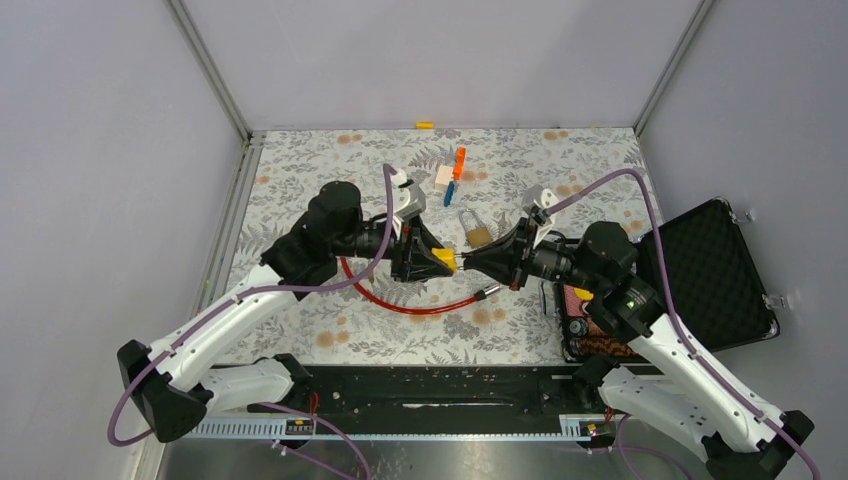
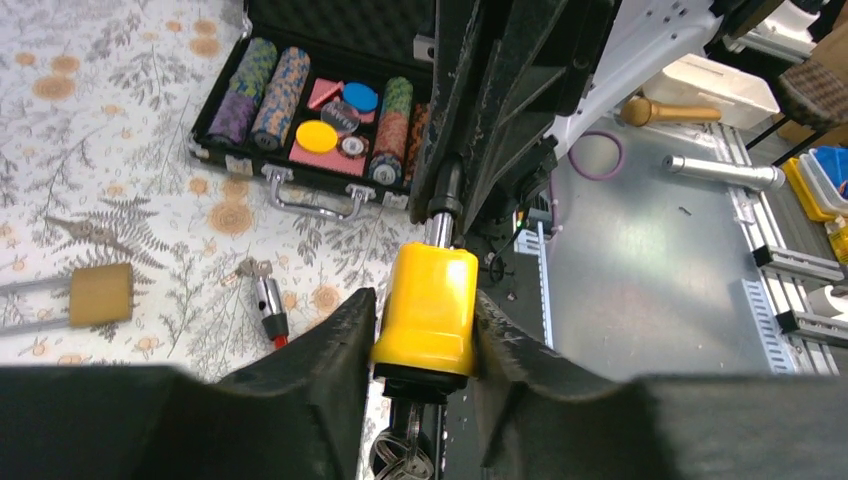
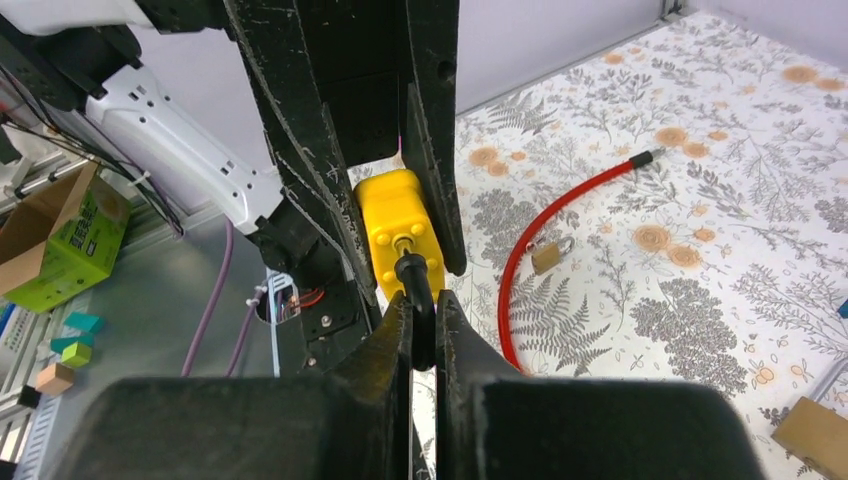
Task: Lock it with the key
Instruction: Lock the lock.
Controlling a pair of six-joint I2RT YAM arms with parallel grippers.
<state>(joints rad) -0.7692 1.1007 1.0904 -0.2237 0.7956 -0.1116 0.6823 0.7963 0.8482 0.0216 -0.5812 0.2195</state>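
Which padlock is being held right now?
The yellow padlock, clamped in the jaws of the left gripper; the brass padlock lies loose on the table.

Midair yellow padlock [image 2: 425, 310], key [image 3: 413, 277] seemingly inserted

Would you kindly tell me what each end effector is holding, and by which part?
Left end effector clamps the yellow plastic lock body by its sides; right end effector pinches the black key head entering it.

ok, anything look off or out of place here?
Nothing stands out. Yellow lock sits square in the left end effector; right end effector is shut on the black piece at its end. Chip case open, nothing spilled.
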